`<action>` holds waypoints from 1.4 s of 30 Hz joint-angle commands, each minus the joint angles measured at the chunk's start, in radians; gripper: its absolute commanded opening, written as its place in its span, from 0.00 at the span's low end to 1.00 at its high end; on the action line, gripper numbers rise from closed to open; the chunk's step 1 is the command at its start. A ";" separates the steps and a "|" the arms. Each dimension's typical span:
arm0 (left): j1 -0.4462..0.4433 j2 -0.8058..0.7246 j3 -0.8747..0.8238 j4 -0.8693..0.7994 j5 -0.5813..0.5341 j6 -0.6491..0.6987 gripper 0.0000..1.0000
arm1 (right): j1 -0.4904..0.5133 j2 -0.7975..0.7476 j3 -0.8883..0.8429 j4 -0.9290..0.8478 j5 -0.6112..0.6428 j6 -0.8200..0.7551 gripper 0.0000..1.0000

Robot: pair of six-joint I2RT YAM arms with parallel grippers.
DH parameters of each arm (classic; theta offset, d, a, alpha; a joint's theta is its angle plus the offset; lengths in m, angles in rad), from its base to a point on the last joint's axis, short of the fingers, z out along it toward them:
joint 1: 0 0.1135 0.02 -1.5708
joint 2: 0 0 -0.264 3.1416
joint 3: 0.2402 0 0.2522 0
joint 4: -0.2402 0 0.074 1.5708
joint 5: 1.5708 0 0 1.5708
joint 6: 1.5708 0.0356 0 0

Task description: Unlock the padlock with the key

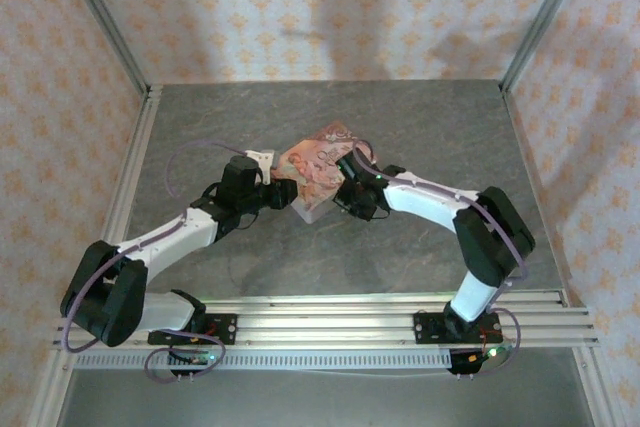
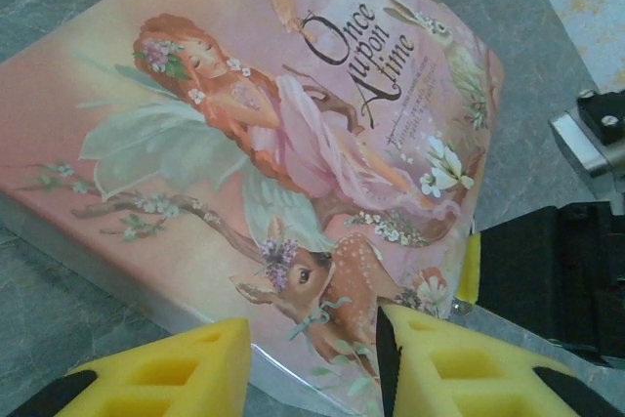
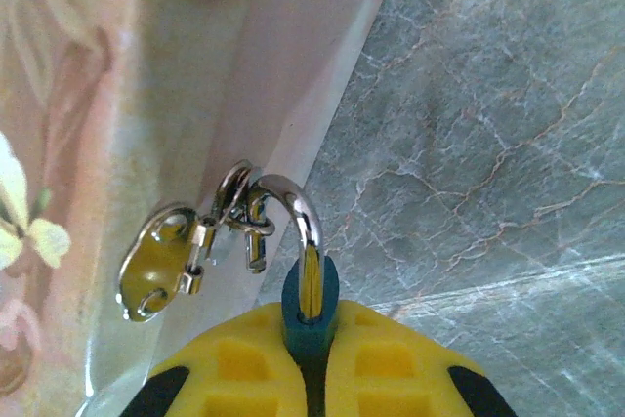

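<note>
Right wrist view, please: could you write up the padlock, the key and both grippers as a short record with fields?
right gripper: shut on the padlock
left gripper: part open by the near corner of the pink box
padlock: blue body pinched, silvery shackle arching up toward the metal clasp on the box's side
key: not in view
table: grey marbled surface under the box

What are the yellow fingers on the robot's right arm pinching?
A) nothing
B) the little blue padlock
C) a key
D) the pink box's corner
B: the blue padlock sits squeezed between the right fingers, its silver loop hooked through the clasp on the pink box.
</note>
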 commanded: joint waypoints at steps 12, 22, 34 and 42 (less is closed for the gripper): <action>0.006 -0.070 -0.021 -0.038 -0.015 -0.004 0.40 | 0.028 -0.010 0.016 -0.080 0.184 -0.104 0.00; -0.011 -0.018 0.039 -0.029 -0.006 -0.001 0.40 | -0.034 -0.120 -0.100 0.065 0.080 -0.155 0.00; -0.045 0.174 0.169 0.024 0.025 -0.006 0.40 | -0.112 -0.130 -0.187 0.166 -0.060 -0.229 0.00; -0.045 0.246 0.200 0.048 0.046 0.007 0.39 | -0.148 -0.110 -0.257 0.284 -0.159 -0.294 0.00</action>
